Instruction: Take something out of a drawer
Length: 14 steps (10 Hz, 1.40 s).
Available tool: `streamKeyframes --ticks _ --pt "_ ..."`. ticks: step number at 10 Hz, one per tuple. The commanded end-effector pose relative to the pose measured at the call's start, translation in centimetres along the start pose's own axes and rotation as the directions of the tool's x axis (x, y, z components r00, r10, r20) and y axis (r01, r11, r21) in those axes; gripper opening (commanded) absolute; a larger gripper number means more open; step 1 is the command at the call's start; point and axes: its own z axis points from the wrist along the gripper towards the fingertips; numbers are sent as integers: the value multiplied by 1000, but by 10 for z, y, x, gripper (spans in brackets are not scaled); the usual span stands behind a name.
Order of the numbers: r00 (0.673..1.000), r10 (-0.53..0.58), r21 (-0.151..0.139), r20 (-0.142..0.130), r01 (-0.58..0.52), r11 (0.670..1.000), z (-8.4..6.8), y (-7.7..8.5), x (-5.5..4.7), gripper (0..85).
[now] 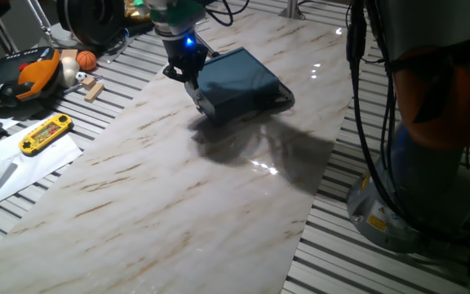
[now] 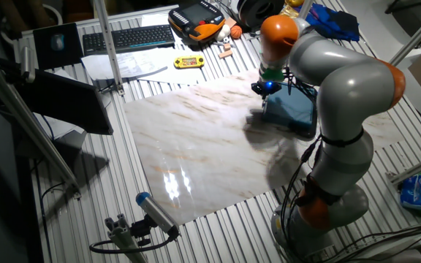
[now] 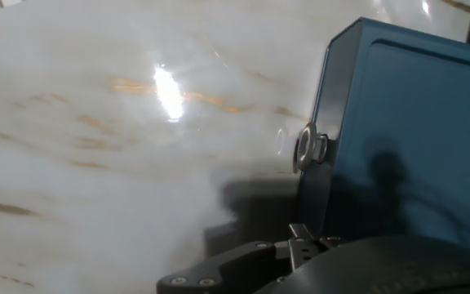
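Observation:
The flat dark blue box (image 1: 243, 77) lies on the marble board toward its far side, also seen in the other fixed view (image 2: 292, 111). Its drawer front (image 3: 315, 175), with a small metal knob (image 3: 309, 149), sits flush with the box, so the drawer looks closed. My gripper (image 1: 196, 91) hangs low at the box's left end, just in front of the knob side and apart from the knob. In the hand view only a dark finger (image 3: 227, 265) shows at the bottom edge, and its spread is not visible. The something is hidden.
A yellow handheld game (image 1: 46, 133) lies left of the marble board (image 1: 178, 204) on the slatted table, beside white paper (image 1: 23, 167). A wooden block (image 1: 94, 88), an orange ball (image 1: 86, 60) and a keyboard (image 2: 126, 36) sit at the back. The arm's base (image 2: 327, 208) stands beside the board.

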Motion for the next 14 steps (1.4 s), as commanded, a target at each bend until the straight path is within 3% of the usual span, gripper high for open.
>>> streamKeyframes --ticks 1,3,4,5,6,7,8,9,12,13,14 --pt "1000 -11 -14 25 12 1000 0 0 0 0" --pt "995 -57 -33 83 60 998 11 -1 -11 0" --pt "993 -69 -54 96 75 996 19 -4 -16 0" --pt "994 -54 -38 99 58 998 23 -2 -20 0" --pt "996 -28 -33 79 31 999 26 -1 -23 0" --pt "998 -12 -50 57 14 999 31 -2 -25 0" --pt "999 -3 -50 49 5 999 34 -2 -26 0" --pt "998 1 -42 60 2 999 35 -3 -26 0" --pt "998 -9 -66 68 13 998 42 -8 -29 0" --pt "998 -14 -87 63 20 996 45 -10 -32 0" --pt "998 -11 -80 65 17 997 45 -10 -32 0"
